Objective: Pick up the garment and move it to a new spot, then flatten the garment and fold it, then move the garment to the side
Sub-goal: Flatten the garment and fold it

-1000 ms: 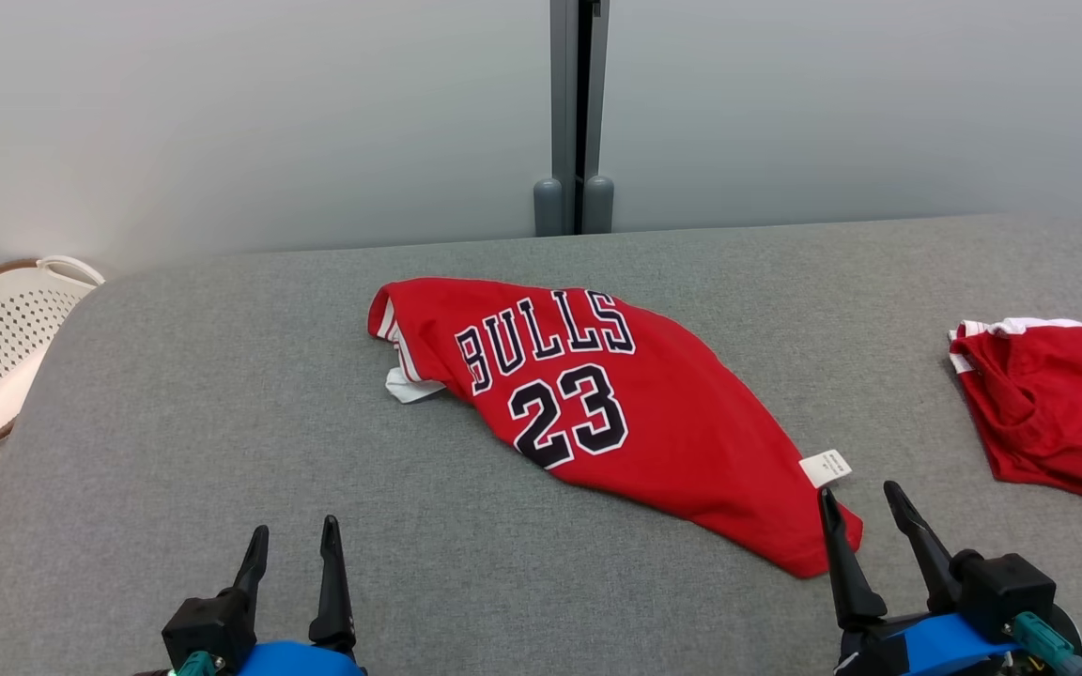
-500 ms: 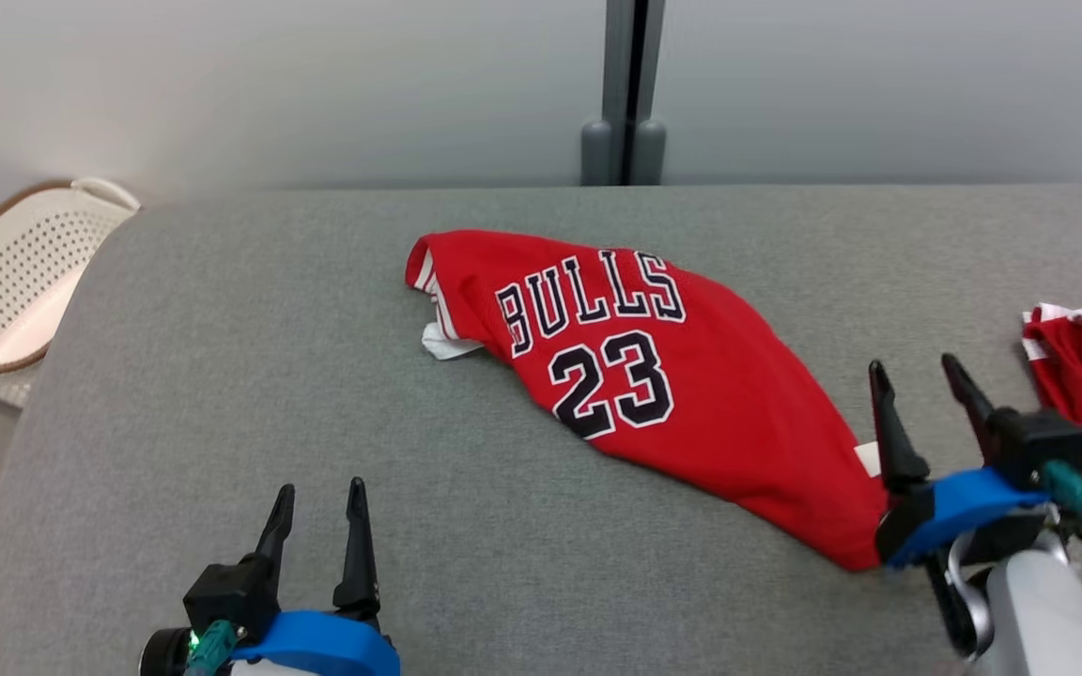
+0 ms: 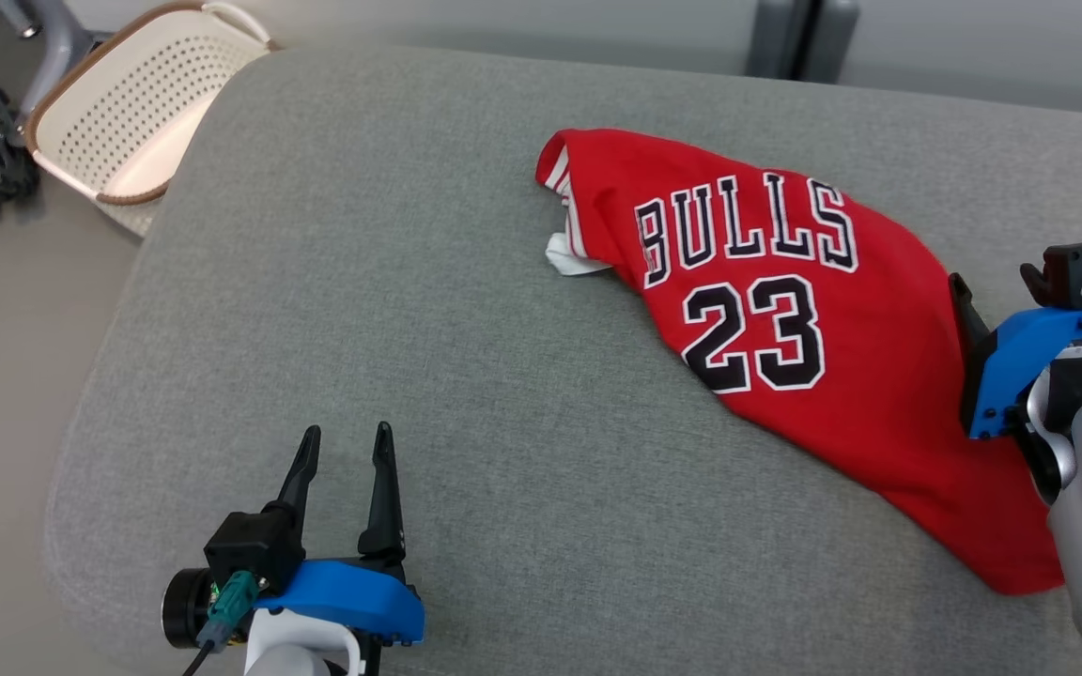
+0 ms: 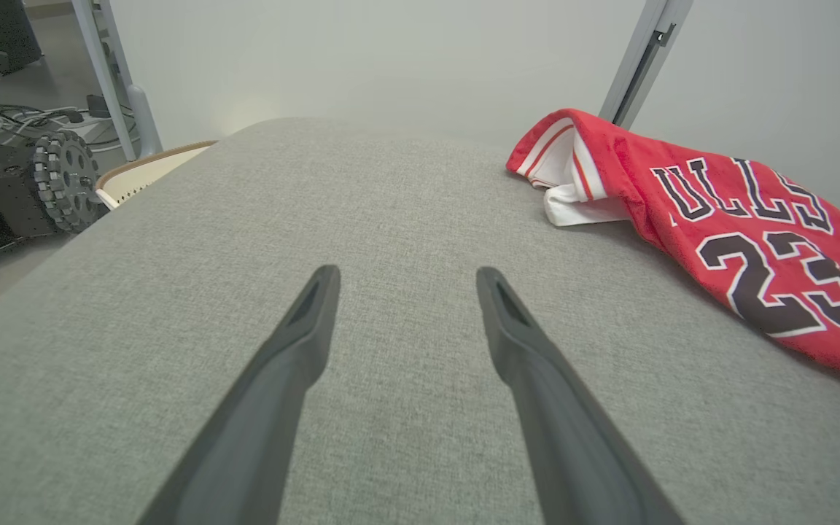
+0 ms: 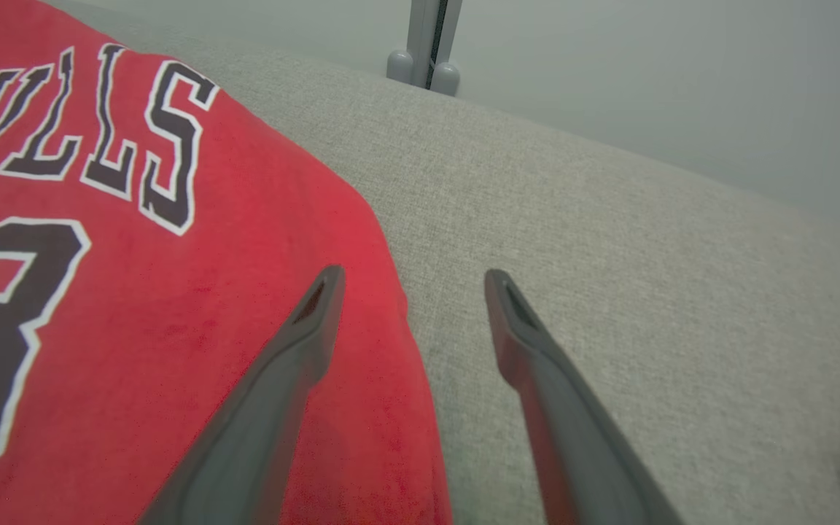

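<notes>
The left gripper (image 3: 347,428) was open over the bare grey table (image 3: 409,282), holding nothing. The red shirt (image 3: 879,376) lay well off to its right. The right gripper (image 5: 414,271) was open too, one finger over the shirt's edge and one over the table. If it closed too high, it might miss the cloth. If it pinched just one layer, the shirt could bunch up when lifted.

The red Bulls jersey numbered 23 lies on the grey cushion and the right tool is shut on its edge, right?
Not shut: the right wrist view shows the right tool open, one finger over the red Bulls jersey, one over the grey cushion. The rest holds.
</notes>
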`<state>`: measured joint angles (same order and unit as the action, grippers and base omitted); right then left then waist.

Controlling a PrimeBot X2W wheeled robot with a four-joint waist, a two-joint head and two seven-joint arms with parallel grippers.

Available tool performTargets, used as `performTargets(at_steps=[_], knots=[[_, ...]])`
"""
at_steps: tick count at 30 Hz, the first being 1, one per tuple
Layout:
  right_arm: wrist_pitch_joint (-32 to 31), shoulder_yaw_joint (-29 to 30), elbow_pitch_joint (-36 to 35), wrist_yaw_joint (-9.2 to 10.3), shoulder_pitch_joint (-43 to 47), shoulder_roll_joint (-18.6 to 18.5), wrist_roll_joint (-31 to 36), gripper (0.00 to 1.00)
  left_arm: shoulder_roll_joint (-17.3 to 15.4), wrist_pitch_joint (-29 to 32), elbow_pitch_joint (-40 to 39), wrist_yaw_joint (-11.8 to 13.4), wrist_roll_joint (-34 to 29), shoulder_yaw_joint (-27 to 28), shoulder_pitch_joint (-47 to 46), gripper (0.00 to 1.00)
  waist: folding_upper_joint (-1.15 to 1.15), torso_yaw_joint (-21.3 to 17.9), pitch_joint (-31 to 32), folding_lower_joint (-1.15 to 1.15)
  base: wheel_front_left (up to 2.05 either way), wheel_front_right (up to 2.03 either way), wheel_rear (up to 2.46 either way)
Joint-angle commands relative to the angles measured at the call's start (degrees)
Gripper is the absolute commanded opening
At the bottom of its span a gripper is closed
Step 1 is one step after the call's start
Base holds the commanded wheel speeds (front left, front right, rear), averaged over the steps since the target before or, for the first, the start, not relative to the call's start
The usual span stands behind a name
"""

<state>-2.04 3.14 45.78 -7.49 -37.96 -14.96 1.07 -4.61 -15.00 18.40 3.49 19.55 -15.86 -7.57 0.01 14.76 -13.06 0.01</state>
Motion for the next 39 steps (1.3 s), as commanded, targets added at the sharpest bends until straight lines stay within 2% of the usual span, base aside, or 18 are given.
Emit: performTargets(at_steps=[1,4,13,14,15,16,17,27,33,39], knots=[[-0.41,-0.22,1.85,-0.01,-2.03,-0.72,-0.38,1.0,0.33,-0.28,-0.17,-0.24,-0.5,-0.04,-1.27,1.0,-0.01,3.02,-2.97,-0.01,0.0,0.0,0.0],[-0.62,-1.21,5.94,-0.01,-4.49,-1.78,-0.04,1.0,0.54,-0.27,-0.34,-0.4,-0.58,0.12,-1.59,1.0,-0.01,4.2,-4.17,-0.01,0.0,0.0,0.0],[-0.86,-1.99,16.38,-0.01,-9.15,-0.95,-2.96,1.0,0.96,-0.27,0.05,-0.75,-1.39,1.01,-1.87,1.0,-0.01,4.4,-4.86,-0.01,0.0,0.0,0.0],[-0.64,-2.04,17.14,-0.01,-9.46,-0.76,-3.21,0.91,0.99,-0.27,0.16,-0.81,-1.51,1.01,-1.9,1.0,-0.01,4.26,-4.78,-0.01,0.0,0.0,0.0],[-0.37,-2.17,17.85,-0.02,-9.73,-0.57,-3.36,0.45,1.02,-0.27,0.26,-0.9,-1.54,1.04,-1.91,1.0,-0.01,4.08,-4.68,-0.01,0.0,0.0,0.0],[-0.19,-2.53,18.45,-0.01,-9.96,-0.27,-3.65,0.28,1.03,-0.27,0.35,-0.9,-1.65,1.01,-1.91,1.0,-0.01,3.91,-4.58,-0.01,0.0,0.0,0.0],[0.62,-3.02,18.76,-0.02,-10.22,0.11,-3.93,0.0,1.02,-0.27,0.44,-0.92,-1.82,1.05,-1.89,1.0,-0.01,3.73,-4.47,-0.01,0.0,0.0,0.0],[12.68,-9.96,17.55,-0.01,-11.98,2.04,-6.68,0.0,0.69,-0.27,1.47,-1.31,-2.65,1.67,-0.33,1.0,-0.01,0.7,-0.47,-0.01,0.0,0.0,0.0],[16.01,-21.81,12.45,-0.01,-7.29,6.15,-9.02,0.0,0.28,-0.27,1.69,-1.35,-2.87,1.8,0.98,1.0,-0.01,-1.25,2.76,-0.01,0.0,0.0,0.0],[16.7,-33.97,4.35,-0.01,0.0,9.28,-15.28,0.0,-0.26,-0.27,1.8,-1.18,-2.65,1.83,2.02,1.0,-0.01,-2.28,5.0,-0.01,0.0,0.0,0.0]])
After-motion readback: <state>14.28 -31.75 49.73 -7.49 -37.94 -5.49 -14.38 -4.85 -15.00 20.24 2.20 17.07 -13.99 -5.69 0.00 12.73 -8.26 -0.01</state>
